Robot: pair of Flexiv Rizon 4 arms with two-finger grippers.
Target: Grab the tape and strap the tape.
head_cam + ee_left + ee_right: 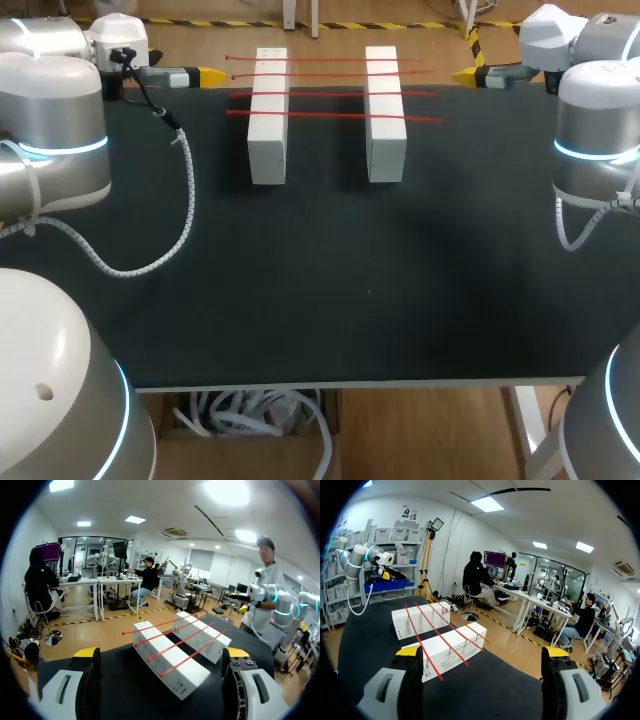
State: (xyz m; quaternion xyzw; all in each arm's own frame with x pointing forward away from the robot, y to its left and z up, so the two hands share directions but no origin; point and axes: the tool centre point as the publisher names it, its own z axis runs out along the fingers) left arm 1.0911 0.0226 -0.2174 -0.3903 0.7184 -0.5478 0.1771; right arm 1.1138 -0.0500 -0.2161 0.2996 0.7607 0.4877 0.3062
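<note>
Two long white blocks, the left block point(268, 115) and the right block point(385, 112), lie side by side at the back of the black table point(320, 280). Several thin red straps point(330, 95) lie across both blocks. My left gripper point(205, 75) hovers at the back left, open, pointing at the blocks from their left. My right gripper point(468, 74) mirrors it at the back right, open as well. In the left wrist view the blocks point(170, 667) and straps point(170, 650) lie ahead of the open left gripper point(161, 655). The right wrist view shows the same blocks point(447, 650) and straps point(422, 640) ahead of my right gripper point(481, 652).
A white spiral-wrapped cable point(150, 262) from the left arm loops down onto the table's left part. The table's front edge point(350, 383) runs across the lower head view. Bare black surface lies between the blocks and that edge.
</note>
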